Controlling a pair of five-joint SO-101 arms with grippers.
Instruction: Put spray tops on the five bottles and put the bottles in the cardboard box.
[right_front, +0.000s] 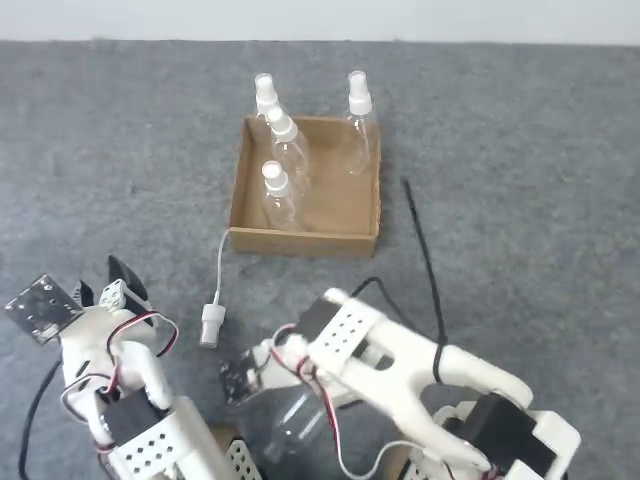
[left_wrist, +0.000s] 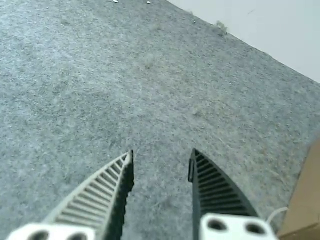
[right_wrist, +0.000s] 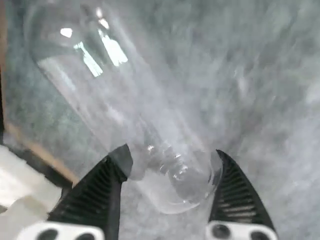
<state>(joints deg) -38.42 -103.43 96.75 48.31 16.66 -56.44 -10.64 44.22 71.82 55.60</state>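
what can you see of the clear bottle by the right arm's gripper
The clear bottle looks like transparent plastic: a round body narrowing to a threaded neck, mouth open and uncapped. Its base end sits at the right gripper, neck pointing away from it; whether it is clamped cannot be told. Seen from above it is over the grey carpet, apart from the cardboard box and nearer the arms.
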